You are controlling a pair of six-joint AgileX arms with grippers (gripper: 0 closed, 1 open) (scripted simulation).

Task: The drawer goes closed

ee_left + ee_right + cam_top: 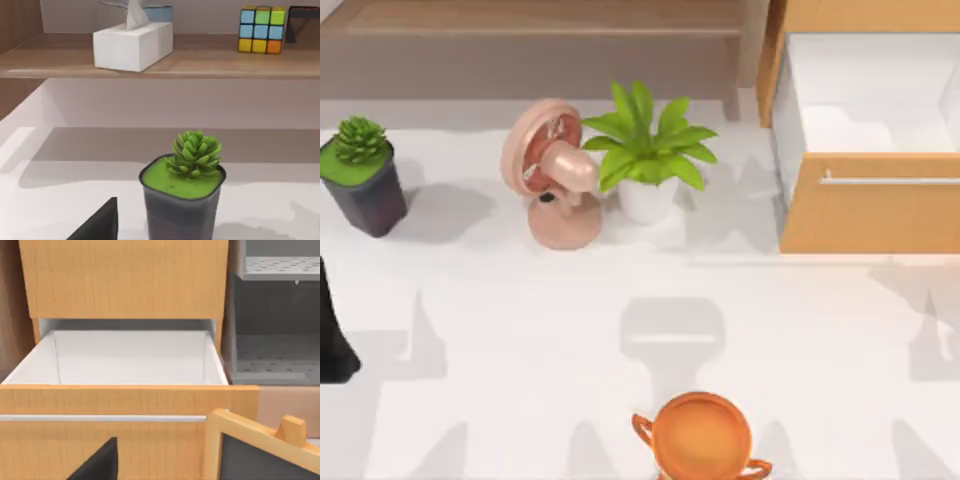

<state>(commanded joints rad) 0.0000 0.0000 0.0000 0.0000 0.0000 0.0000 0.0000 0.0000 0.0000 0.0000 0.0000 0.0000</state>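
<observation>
- Top view first, nearest edge of the white table (520, 380): a round orange two-handled pot (701, 436) sits at the near middle, well clear of the job.
- At the far left edge there's a dark sliver of the left arm (332, 340), parked; I cannot tell how its claw stands.
- Middle ground now: a small green succulent in a dark grey pot (362, 172) at the left, then a pink desk fan (555, 175) just beside a leafy green plant in a white pot (647, 160).
- And at the right, the target: the wide box drawer with a light orange-brown wooden front (875, 215), pulled well out, white inner walls showing, and it looks empty.
- Right wrist view faces that front panel square on, the thin silver bar handle (100, 418) running across it. A dark claw part shows low in this view; spread or pressed together, I cannot tell.
- A wooden-framed dark board (260, 450) stands close in front of the camera, overlapping the panel's end.
- Handling call: rigid wood, empty, so it should slide lightly. No grip needed; I'd press flat on the panel near the middle of the bar, so it runs straight and doesn't skew.
- Farthest back, left wrist view: a white tissue box (133, 45) and a colourful puzzle cube (261, 29) on a wooden shelf (200, 65).
</observation>
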